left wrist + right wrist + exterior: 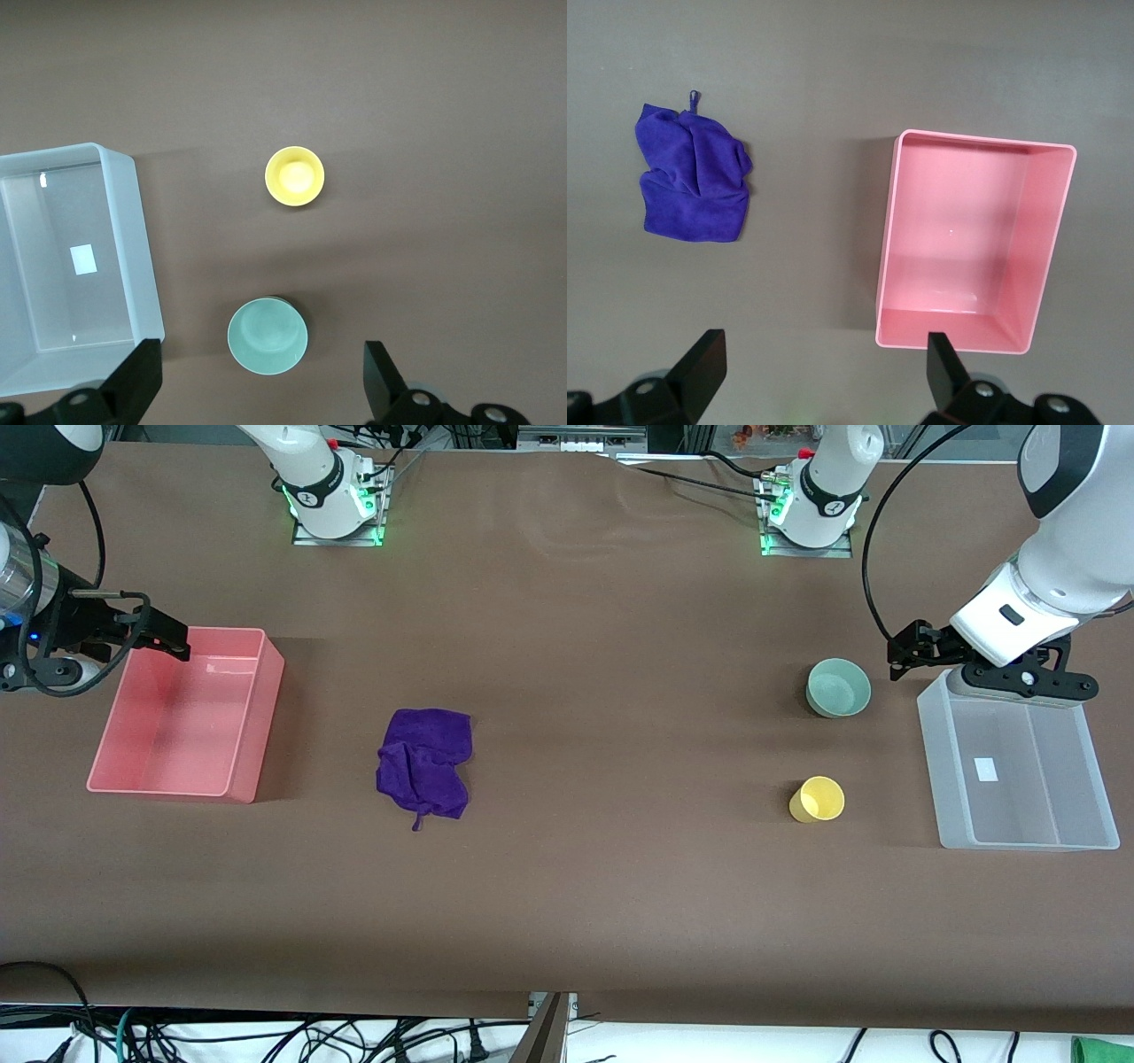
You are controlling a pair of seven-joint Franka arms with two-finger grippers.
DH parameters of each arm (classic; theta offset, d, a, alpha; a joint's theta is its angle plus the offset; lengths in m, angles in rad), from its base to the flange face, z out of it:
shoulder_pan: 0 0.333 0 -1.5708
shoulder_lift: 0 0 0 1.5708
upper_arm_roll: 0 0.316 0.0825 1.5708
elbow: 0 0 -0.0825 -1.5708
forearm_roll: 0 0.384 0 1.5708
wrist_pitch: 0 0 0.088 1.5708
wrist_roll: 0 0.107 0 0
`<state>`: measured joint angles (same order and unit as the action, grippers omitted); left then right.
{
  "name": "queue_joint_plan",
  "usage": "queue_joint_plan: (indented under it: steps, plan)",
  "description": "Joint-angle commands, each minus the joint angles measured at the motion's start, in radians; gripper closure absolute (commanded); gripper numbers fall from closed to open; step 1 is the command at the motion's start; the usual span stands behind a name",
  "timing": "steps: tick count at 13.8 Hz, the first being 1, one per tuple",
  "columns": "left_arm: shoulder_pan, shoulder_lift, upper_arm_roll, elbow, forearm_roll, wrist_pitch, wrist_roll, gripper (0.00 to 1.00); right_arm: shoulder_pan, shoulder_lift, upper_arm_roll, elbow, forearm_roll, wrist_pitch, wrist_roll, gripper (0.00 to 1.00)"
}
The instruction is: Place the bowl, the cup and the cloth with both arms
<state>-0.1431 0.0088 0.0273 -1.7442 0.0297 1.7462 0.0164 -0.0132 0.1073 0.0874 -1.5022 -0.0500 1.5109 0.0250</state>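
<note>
The left gripper (905, 657) hangs open, holding nothing, over the table near the clear bin's (1099, 779) corner that lies farthest from the front camera, at the left arm's end of the table. In the left wrist view its two black fingers (137, 376) stand wide apart, and the bowl (267, 336) sits on the table between and just ahead of them. The bowl (838, 687) stands upright and empty, beside the clear bin and apart from it. The cup (817, 799) stands upright too, nearer to the front camera than the bowl, well apart from it and also beside the clear bin; in the left wrist view the cup (295, 176) shows its empty yellow inside. The clear bin (124, 257) holds only a small white label on its floor. The right gripper (168, 636) hangs open and empty over the pink bin's (252, 726) edge that lies farthest from the front camera, at the right arm's end of the table. In the right wrist view its fingers (700, 367) are spread wide, with the pink bin (888, 239) below, empty. The cloth (424, 763) lies crumpled on the table beside the pink bin, toward the table's middle, apart from the bin and well apart from the bowl and cup. In the right wrist view the cloth (694, 174) shows a small loop at one corner.
</note>
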Motion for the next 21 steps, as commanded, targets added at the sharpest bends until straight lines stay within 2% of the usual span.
queue_joint_plan:
  steps: [1, 9, 21]
  plan:
    - [-0.007, 0.003, 0.005, 0.028, -0.01, -0.025, -0.003, 0.0, -0.002, 0.009, 0.002, 0.028, 0.01, -0.009, -0.011, 0.0]
    - [-0.006, -0.042, 0.003, 0.034, -0.019, -0.059, -0.001, 0.0, -0.002, 0.009, 0.002, 0.028, 0.009, -0.009, -0.014, 0.0]
    - [-0.006, -0.039, 0.003, 0.034, -0.02, -0.062, 0.0, 0.0, -0.002, 0.009, 0.002, 0.028, 0.01, -0.009, -0.008, 0.0]
